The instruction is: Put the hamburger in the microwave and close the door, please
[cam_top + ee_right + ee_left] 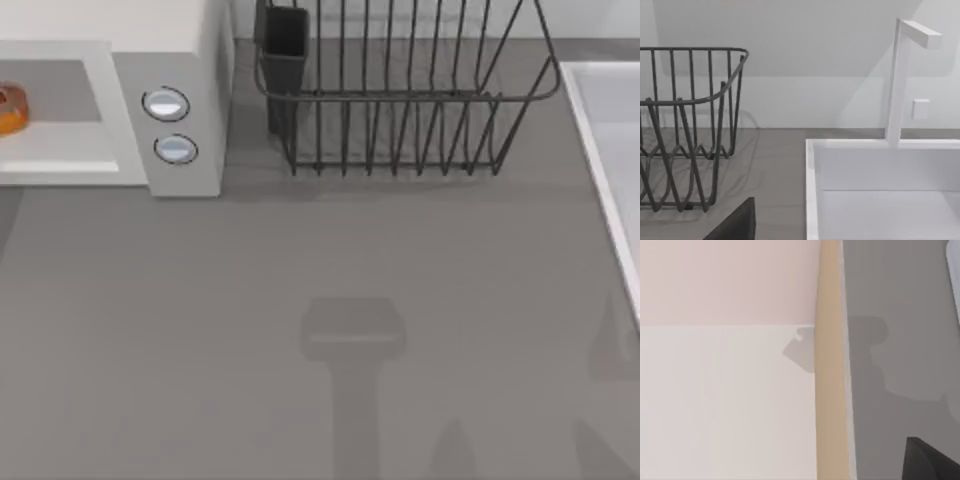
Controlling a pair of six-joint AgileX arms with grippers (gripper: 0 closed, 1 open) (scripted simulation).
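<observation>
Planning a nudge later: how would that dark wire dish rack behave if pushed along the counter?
The dish rack looks like thin open wire, so probably light for its size and likely to slide. Its base is broad, so tipping seems unlikely from a low push. A dark cup hangs at one corner, so it may pivot slightly.

My left gripper (931, 463): dark edge of it sat at corner of left wrist view, wrist pointed steeply downward. My right gripper (736, 225): dark wedge of it sat at edge of right wrist view, wrist held low and roughly level, facing back of table on right side.
</observation>
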